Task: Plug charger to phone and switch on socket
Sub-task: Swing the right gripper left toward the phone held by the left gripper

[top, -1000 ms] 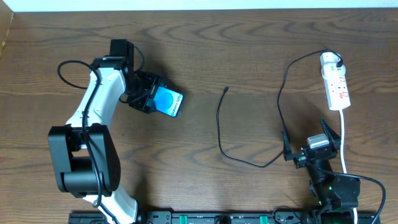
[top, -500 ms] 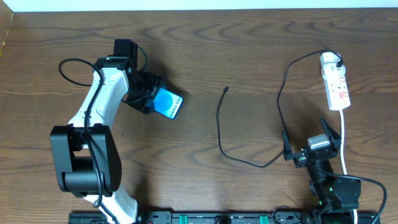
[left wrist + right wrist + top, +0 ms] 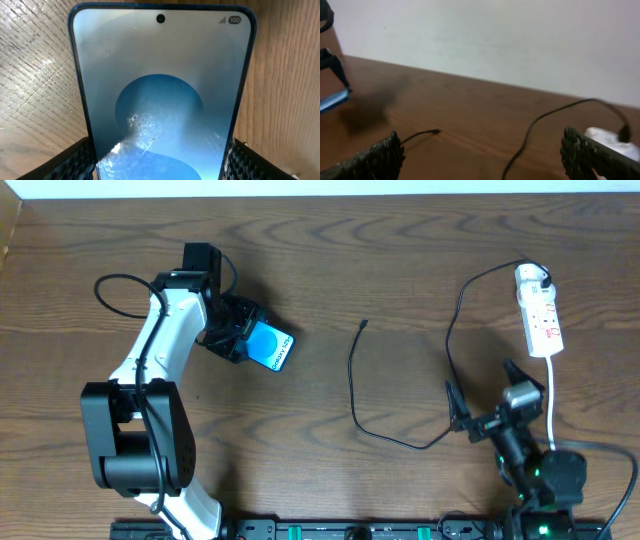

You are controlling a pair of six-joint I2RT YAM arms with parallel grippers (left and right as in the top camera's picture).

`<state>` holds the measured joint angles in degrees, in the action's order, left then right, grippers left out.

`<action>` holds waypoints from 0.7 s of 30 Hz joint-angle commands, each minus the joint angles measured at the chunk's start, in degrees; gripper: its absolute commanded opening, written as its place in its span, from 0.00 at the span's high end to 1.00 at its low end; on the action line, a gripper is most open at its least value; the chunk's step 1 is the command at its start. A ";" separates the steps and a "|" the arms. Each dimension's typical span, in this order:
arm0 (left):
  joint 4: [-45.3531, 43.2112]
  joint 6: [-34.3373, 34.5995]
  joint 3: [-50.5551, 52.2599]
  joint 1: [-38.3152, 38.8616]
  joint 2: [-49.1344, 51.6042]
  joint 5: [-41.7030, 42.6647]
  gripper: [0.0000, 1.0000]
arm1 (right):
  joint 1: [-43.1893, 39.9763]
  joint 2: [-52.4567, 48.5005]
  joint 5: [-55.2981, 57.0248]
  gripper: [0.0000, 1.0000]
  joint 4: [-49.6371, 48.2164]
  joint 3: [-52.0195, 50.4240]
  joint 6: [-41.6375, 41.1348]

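The phone (image 3: 272,344), its cyan-blue screen facing up, lies tilted at the table's left, and my left gripper (image 3: 240,332) is shut on its lower end. In the left wrist view the phone (image 3: 160,90) fills the frame, and both pads (image 3: 75,162) press its side edges. The charger (image 3: 352,385) is a thin black cable in the middle. Its free tip (image 3: 364,324) points toward the far edge, and its other end is plugged into the white socket (image 3: 538,310) at the right. My right gripper (image 3: 480,385) stands open, low over the cable's loop, holding nothing. The right wrist view shows the tip (image 3: 436,132) and the socket (image 3: 612,140).
A white cord (image 3: 552,405) runs from the socket toward the near edge, past my right arm. Bare wooden table (image 3: 400,240) lies between the phone and the cable tip. A pale wall (image 3: 495,40) rises behind the far edge.
My right arm has turned and moved its open gripper slightly left and away from the near edge. My left gripper shifted the phone very slightly, then stayed still.
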<state>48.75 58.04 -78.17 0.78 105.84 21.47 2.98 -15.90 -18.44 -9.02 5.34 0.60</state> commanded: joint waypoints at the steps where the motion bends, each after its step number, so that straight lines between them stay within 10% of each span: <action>1: 0.02 -0.79 0.00 0.07 -1.38 0.13 0.32 | 0.42 -9.03 -4.59 0.01 -0.17 9.31 -2.49; 21: -1.62 5.79 0.00 0.07 -1.38 2.05 0.32 | 2.84 -62.97 -31.28 0.01 15.47 57.51 -20.81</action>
<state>47.35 60.29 -78.17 0.78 105.84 22.59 4.05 -74.02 -44.71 5.58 59.00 -15.33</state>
